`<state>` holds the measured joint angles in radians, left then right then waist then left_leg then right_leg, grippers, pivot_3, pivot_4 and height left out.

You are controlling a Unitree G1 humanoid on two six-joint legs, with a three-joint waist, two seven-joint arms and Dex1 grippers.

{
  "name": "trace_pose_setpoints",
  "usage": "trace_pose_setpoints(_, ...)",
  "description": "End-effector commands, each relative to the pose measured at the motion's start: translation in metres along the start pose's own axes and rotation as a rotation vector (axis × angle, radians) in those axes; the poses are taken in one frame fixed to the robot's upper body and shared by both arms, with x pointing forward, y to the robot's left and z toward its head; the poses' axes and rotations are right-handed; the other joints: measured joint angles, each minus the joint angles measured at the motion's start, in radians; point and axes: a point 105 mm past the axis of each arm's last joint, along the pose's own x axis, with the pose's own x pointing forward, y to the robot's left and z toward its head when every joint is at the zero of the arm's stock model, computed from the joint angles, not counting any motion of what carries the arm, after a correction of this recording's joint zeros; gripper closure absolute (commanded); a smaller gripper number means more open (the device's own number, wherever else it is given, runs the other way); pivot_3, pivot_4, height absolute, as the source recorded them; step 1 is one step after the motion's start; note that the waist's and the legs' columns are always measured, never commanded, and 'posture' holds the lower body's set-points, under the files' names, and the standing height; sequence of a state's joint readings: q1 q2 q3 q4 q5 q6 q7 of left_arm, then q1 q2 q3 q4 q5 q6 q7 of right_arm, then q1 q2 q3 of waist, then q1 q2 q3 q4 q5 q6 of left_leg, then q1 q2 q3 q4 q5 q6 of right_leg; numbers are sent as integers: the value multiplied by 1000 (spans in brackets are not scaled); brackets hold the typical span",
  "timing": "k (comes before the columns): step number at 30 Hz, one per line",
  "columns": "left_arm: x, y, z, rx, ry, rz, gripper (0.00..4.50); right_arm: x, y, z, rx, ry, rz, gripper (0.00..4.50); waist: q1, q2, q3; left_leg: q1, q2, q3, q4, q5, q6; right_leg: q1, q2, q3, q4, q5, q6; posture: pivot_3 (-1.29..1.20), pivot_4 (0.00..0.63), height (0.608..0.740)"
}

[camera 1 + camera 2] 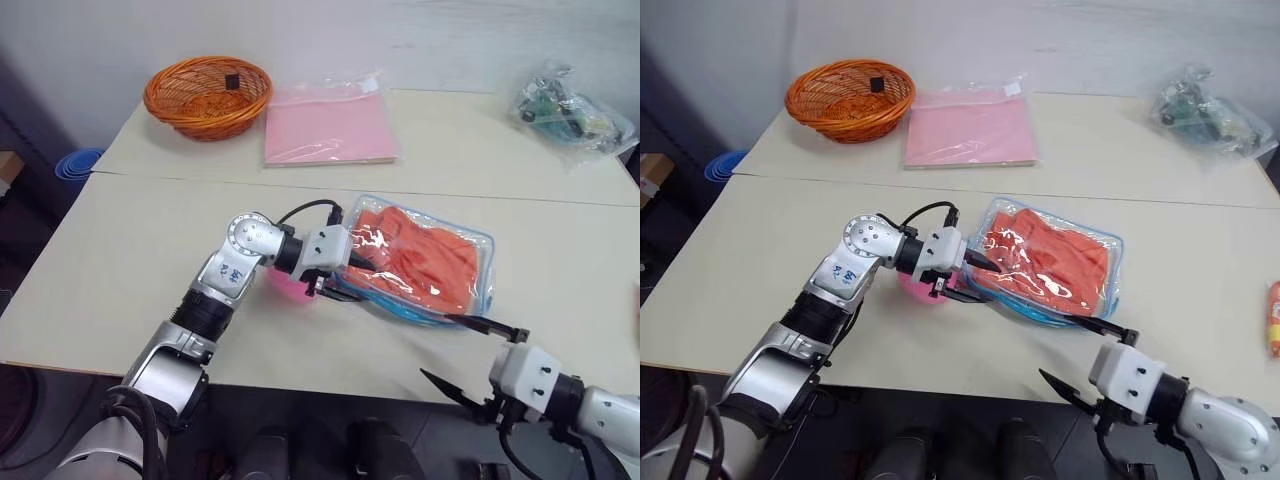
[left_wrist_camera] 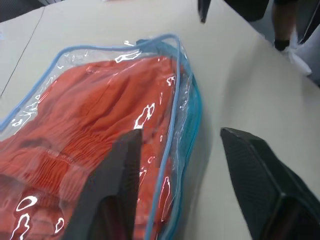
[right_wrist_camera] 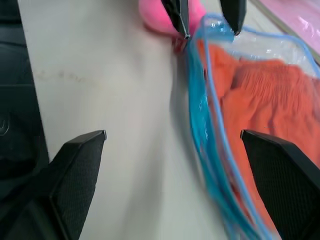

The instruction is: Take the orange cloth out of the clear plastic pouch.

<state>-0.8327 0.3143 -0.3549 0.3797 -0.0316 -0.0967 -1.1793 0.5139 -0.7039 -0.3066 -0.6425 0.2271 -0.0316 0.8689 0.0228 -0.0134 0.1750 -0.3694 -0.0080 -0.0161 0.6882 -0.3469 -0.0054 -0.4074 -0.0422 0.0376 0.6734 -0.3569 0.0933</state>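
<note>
A: Cloth first. Where does the orange cloth (image 1: 425, 262) sit?

B: Inside the clear plastic pouch (image 1: 486, 245), bunched and wrinkled, filling most of it. The pouch lies flat on the bench (image 1: 130, 260), right of the middle and nearer the front edge than the back one.

A: And the pom-pom?

B: The pink pom-pom (image 1: 912, 287) lies at the pouch's left end, partly hidden under the left wrist.

A: Left arm's pose?

B: It reaches forward over the front edge, then the wrist bends toward the robot's right, so the left gripper (image 1: 975, 277) points sideways at the pouch's left end. Its jaws stand apart; in the left wrist view one finger (image 2: 122, 185) lies against the plastic over the cloth and the other is out over bare bench beside the blue edging. Nothing is pinched between them.

A: Right arm?

B: Low, at the front edge near the right corner. The right gripper (image 1: 472, 354) has its jaws spread wide and holds nothing; its upper fingertip comes just up to the pouch's near right corner, though I can't tell if they touch.

A: Anything farther out?

B: An orange wicker basket (image 1: 208, 96) at the back left corner, a pink sheet packet (image 1: 328, 127) beside it, and a clear bag of small parts (image 1: 567, 112) at the back right corner.
</note>
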Motion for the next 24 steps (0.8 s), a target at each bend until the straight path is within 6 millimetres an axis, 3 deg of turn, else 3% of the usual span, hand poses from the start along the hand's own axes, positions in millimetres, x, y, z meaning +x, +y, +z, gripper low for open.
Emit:
trace_pose_setpoints(1, 10, 3, -1, 105, 26, 25, 1574, -7, -7, 3, -29, -27, -48, 0, -1, 0, 0, 0, 0, 0, 0, 0, 0, 0, 0, 0, 0, 0, 0, 0, 150, 740)
trace_pose_setpoints(8, 19, 9, -15, 187, 102, 45, 1574, -10, -10, 1, -2, -44, -92, 0, 1, 0, 0, 0, 0, 0, 0, 0, 0, 0, 0, 0, 1, 0, 0, 0, 150, 740)
trace_pose_setpoints(13, 22, 16, -8, 111, 29, 89, 3044, -11, -11, 1, 6, -49, -110, 0, 2, 0, 0, 0, 0, 0, 0, 0, 0, 0, 0, 0, 1, 0, 0, 0, 150, 740)
trace_pose_setpoints(18, 23, 7, 2, -4, -56, 23, 4454, -9, -9, 4, 24, -72, -114, 0, 1, 0, 0, 0, 0, 0, 0, 0, 0, -1, 0, 0, 1, 0, 0, 0, 150, 740)
trace_pose_setpoints(24, 21, 10, 7, -104, -94, 51, 4454, -3, -7, 9, 74, -106, -107, 0, 0, 0, 0, 0, 0, 0, 0, 0, 0, -1, 0, 0, 1, 0, 0, 0, 150, 740)
